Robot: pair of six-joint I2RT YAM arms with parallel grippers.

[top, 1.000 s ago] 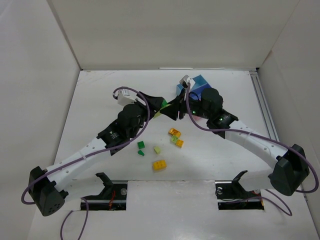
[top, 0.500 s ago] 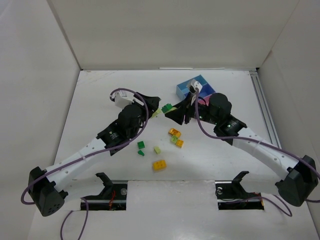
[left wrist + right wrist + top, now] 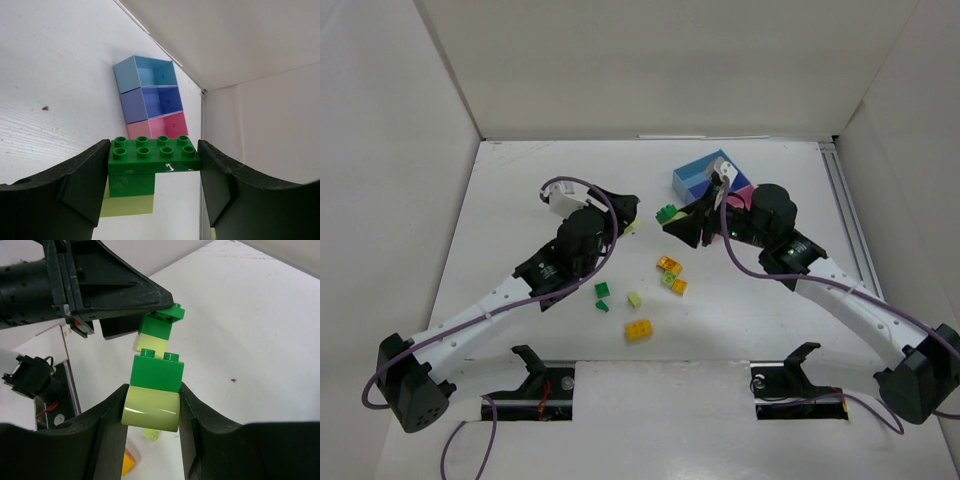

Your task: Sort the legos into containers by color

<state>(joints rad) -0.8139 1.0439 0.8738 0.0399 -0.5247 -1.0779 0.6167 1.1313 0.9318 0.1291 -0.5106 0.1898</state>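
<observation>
Just beside the containers (image 3: 700, 172), on the side toward the arm bases, the right gripper (image 3: 151, 412) hangs above the table (image 3: 520, 190). It is pinching a lime block (image 3: 151, 409) by its sides, with a green two-stud brick (image 3: 156, 371) stuck on top. The left gripper (image 3: 154, 162) is a bit farther from the containers, tip to tip with the right one and near it. It is clamped on a wide green brick (image 3: 154, 154). A small green brick (image 3: 131, 184) hangs under that, with a lime bottom brick (image 3: 127, 206) lowest. Neither stack touches the other.

The containers stand in a row: light blue, dark blue, pink. No brick shows inside them in the left wrist view. The loose legos (image 3: 639, 330) lie on the table well apart from the containers, nearer the bases: orange-yellow, green, lime.

Likely step: splitting the mixed stacks before dropping.

Risks:
- Both held stacks mix green and lime. A release over a tray as they are puts two colours in one tray.
- Each gripper squeezes only one brick of its stack. A tug or bump could pop the unheld bricks off, and they would fall outside the containers.
- The tips are close together, so a small misaim knocks the fingers together or shears a stack sideways.
- The right arm is close to the containers, so a swing could shove the row.
</observation>
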